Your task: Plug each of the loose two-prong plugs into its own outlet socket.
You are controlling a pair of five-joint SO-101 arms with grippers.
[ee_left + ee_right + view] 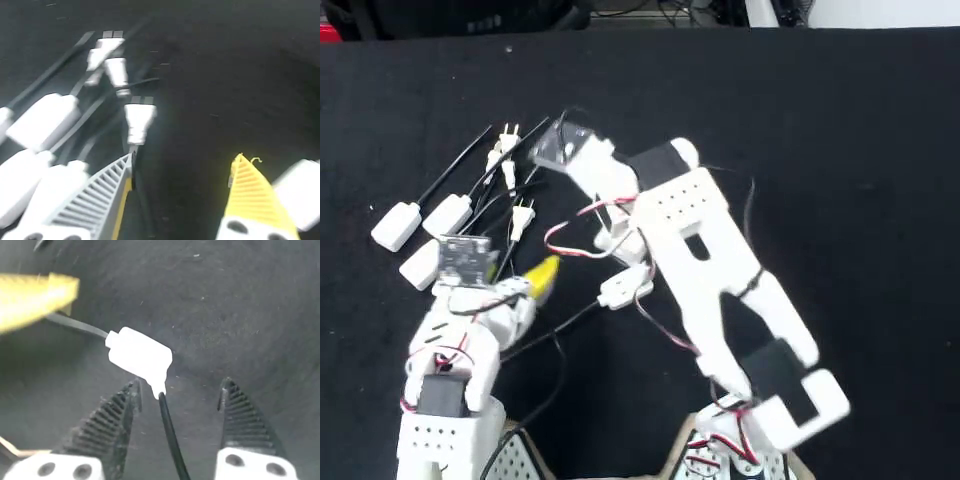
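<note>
Holding both released, I have my left tool (185, 157) by a loose plug (137, 120) and my right tool (180, 385) over a socket (140, 357), ready to grasp each.

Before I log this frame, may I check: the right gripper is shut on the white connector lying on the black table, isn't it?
Not quite: the right gripper is open, not shut. The right wrist view shows its jaws standing wide apart, with the white connector lying ungripped on the black table just ahead of them and its cable running back between them.
</note>
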